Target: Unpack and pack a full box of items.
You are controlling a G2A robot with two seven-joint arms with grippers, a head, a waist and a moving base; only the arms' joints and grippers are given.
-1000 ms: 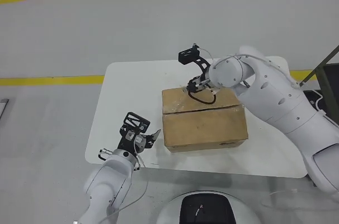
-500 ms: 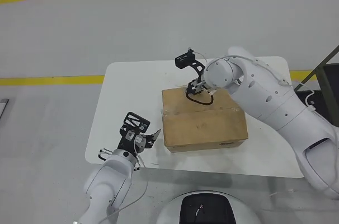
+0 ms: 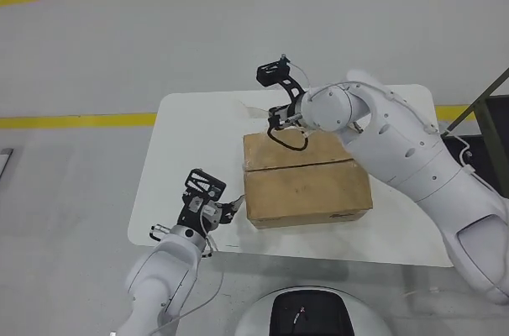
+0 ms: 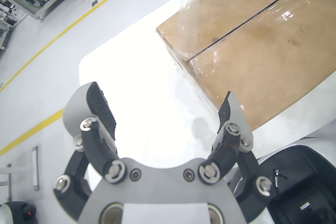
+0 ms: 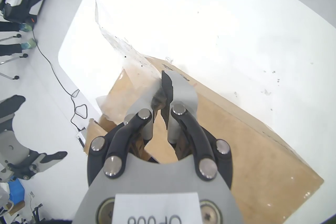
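Box (image 3: 305,181), one, tape strip (image 4: 188,15), one, pinched by right end effector (image 5: 160,93)

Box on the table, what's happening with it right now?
The right gripper is shut on a strip of clear tape, holding it lifted off one end of the cardboard box; its lower end is stuck by the centre seam. The flaps are closed. The left gripper is open and empty, above the white table beside the box.
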